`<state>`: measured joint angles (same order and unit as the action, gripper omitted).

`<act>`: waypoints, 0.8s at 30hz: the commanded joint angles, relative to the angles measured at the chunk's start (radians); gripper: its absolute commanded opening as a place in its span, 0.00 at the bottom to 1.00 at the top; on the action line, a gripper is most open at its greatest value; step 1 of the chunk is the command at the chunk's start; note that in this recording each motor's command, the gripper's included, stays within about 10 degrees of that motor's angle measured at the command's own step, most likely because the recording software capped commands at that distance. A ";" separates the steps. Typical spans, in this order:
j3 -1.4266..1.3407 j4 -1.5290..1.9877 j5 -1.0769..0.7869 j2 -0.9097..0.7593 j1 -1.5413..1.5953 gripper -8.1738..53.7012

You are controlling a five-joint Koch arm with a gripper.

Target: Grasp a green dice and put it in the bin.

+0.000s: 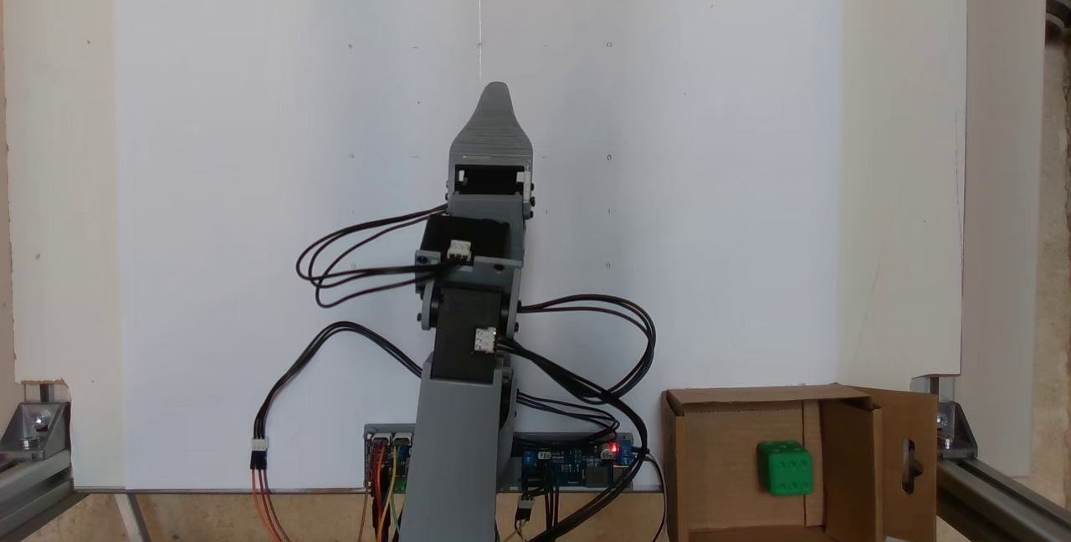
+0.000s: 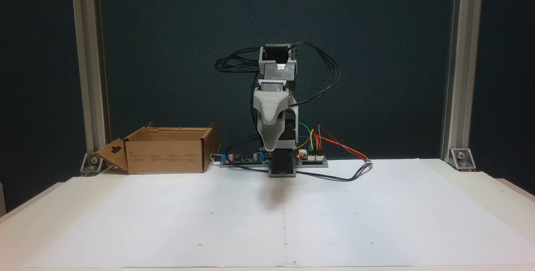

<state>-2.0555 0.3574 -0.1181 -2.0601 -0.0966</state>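
The green dice lies inside the bin, a brown cardboard box at the lower right of a fixed view. The same bin stands at the back left in the other fixed view, its flap with a cut-out hole hanging outward; the dice is hidden behind the bin's wall there. My grey gripper is held out in front of the arm's base, above the middle of the table, far from the bin. It holds nothing that I can see. Its jaws lie one behind the other, tip pointing down.
A white paper sheet covers the table. Circuit boards with a red light and loose black cables sit by the arm's base. Aluminium frame posts stand at the table's back corners.
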 commanded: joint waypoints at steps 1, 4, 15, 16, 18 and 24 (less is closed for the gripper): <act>-0.012 -0.159 0.034 -0.060 0.011 0.87; -0.117 -0.296 0.034 -0.138 0.011 0.87; -0.535 -0.787 0.035 -0.291 0.044 0.87; -0.548 -0.830 0.035 -0.291 0.057 0.87; -0.563 -0.912 0.035 -0.291 0.083 0.87; -0.594 -1.120 0.037 -0.308 0.092 0.86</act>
<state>-2.6722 -0.6642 -0.1166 -2.2580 -0.0077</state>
